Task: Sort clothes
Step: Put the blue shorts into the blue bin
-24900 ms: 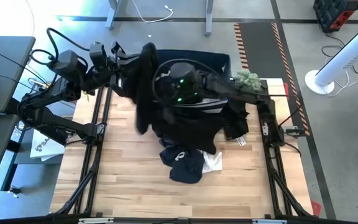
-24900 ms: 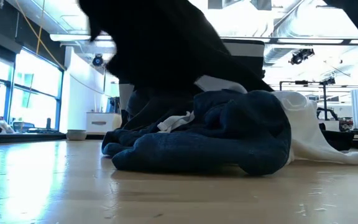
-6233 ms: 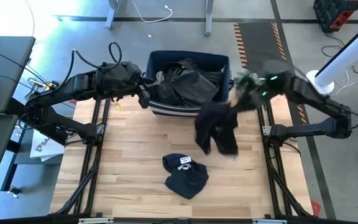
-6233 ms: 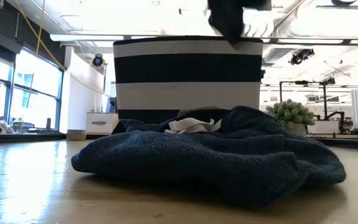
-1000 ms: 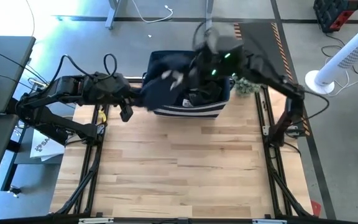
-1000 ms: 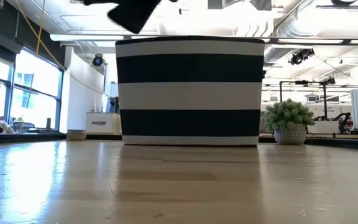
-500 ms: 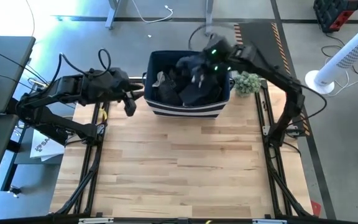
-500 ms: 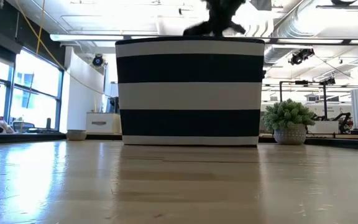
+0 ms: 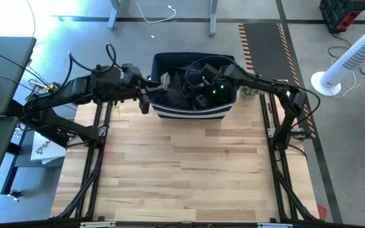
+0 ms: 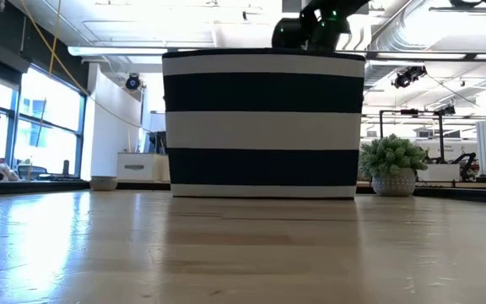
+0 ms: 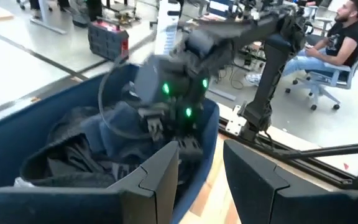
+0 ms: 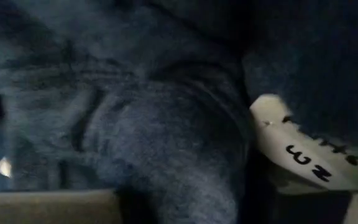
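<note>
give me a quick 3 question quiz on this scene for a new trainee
1. True or false: some clothes lie on the wooden table in front of the striped bin.
2. Which gripper is down inside the bin? A) the left gripper B) the right gripper C) neither
3. Fill in: the small potted plant stands beside the ____.

Key
1. False. The clothes are all in the bin.
2. B. The right gripper is down among the clothes; the left gripper hangs open just outside the bin's wall.
3. Bin.
</note>
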`<state>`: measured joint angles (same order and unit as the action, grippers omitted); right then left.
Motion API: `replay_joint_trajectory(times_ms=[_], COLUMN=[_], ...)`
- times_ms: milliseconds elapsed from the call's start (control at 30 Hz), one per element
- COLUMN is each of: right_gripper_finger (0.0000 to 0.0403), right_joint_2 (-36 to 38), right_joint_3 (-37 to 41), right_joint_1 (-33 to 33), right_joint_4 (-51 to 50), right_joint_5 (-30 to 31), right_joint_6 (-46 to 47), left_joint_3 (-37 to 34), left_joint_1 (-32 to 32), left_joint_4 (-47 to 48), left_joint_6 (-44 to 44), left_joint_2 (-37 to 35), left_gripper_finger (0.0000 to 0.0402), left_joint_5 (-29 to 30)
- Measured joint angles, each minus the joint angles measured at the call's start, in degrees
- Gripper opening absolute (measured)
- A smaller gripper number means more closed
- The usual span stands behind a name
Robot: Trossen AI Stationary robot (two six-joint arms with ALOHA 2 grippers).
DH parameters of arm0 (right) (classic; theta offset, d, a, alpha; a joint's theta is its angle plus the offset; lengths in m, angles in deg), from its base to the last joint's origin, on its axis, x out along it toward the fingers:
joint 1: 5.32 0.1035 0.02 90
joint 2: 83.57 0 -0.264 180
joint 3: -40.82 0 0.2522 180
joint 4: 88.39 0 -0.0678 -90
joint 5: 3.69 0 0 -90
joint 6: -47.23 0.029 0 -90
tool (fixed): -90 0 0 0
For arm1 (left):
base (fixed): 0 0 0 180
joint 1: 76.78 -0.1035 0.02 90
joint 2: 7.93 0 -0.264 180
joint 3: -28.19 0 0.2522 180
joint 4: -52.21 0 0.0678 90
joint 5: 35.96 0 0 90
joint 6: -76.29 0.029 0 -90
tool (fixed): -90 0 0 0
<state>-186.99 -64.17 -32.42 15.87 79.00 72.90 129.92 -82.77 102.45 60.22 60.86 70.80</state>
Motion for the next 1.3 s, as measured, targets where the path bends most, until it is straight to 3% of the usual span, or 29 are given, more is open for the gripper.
replay_joint_trajectory(times_ms=[333,533,767,1100,1200,1300], right_gripper_finger=[0.0133,0.0133,0.0133,0.0133,0.0133,0.0133], right_joint_2=[0.04,0.13,-2.05,-8.94,-9.26,-9.18], right_joint_3=[-27.18,-35.11,-24.42,2.06,3.48,-0.18], right_joint_1=[-2.21,-1.66,-2.36,-2.05,-2.94,-3.66], right_joint_4=[-13.37,-4.99,12.88,23.44,24.16,21.68], right_joint_5=[-5.62,6.66,7.97,5.94,0.68,-0.41], right_joint_6=[-1.19,-1.67,-0.2,8.39,10.19,10.03], left_joint_3=[0.0,0.0,0.0,0.0,0.0,0.0], left_joint_1=[0.02,0.02,0.02,0.02,0.02,0.02], left_joint_4=[3.76,10.38,17.86,21.43,21.77,22.09], left_joint_6=[-1.85,-2.35,-2.41,-2.41,-2.41,-2.41], left_joint_2=[-2.88,-7.04,-11.57,-14.52,-14.49,-14.45], left_gripper_finger=[0.0126,0.0126,0.0126,0.0126,0.0126,0.0126], left_joint_5=[0.49,4.91,13.39,13.85,13.72,12.67])
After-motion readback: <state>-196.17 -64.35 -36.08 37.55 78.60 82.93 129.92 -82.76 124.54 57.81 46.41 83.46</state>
